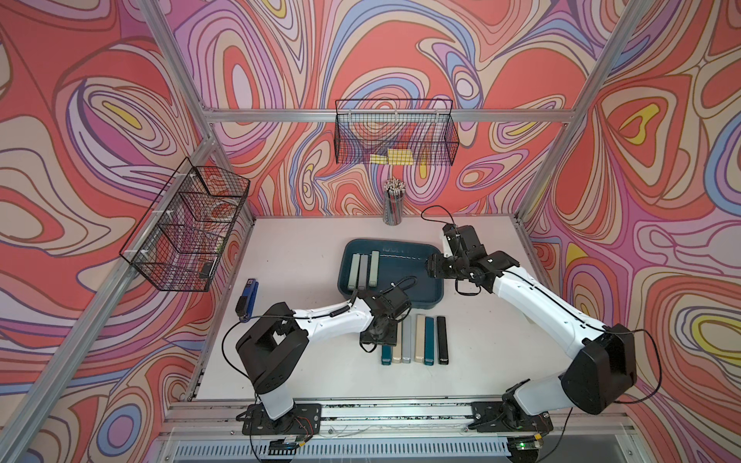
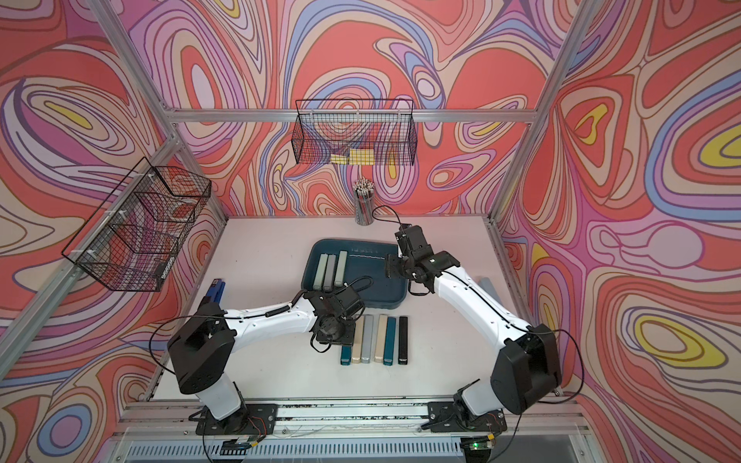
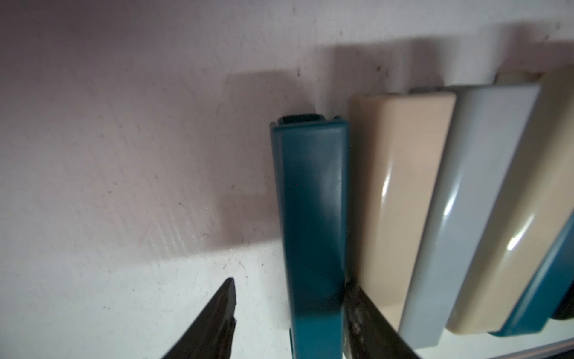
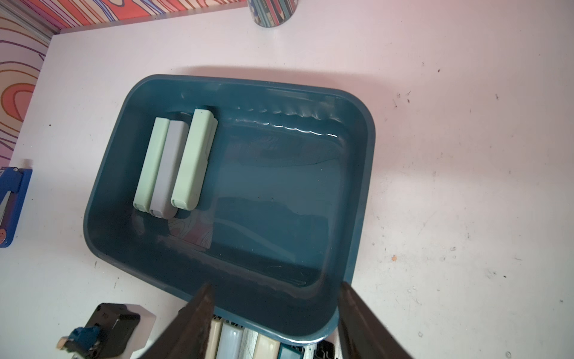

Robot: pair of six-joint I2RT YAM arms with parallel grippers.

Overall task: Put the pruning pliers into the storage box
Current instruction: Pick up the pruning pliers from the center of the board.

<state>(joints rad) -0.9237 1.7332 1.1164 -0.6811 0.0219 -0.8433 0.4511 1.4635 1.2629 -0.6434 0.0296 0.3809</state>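
The storage box (image 1: 405, 274) is a dark teal tray in mid-table. Three pruning pliers lie side by side at its left end: pale green (image 4: 149, 164), grey (image 4: 169, 167) and pale green (image 4: 194, 158). Several more lie in a row in front of the box, from a dark teal one (image 3: 310, 202) through beige (image 3: 400, 186) and grey (image 3: 459, 211) to a black one (image 1: 442, 340). My left gripper (image 3: 289, 281) is open astride the dark teal one. One finger (image 3: 357, 310) touches its side and the other stands apart. My right gripper (image 4: 275, 284) hangs open and empty over the box's right part.
A blue-and-black stapler (image 1: 248, 298) lies at the table's left. A cup of pencils (image 1: 393, 202) stands at the back. Black wire baskets hang on the left wall (image 1: 188, 228) and the back wall (image 1: 395, 132).
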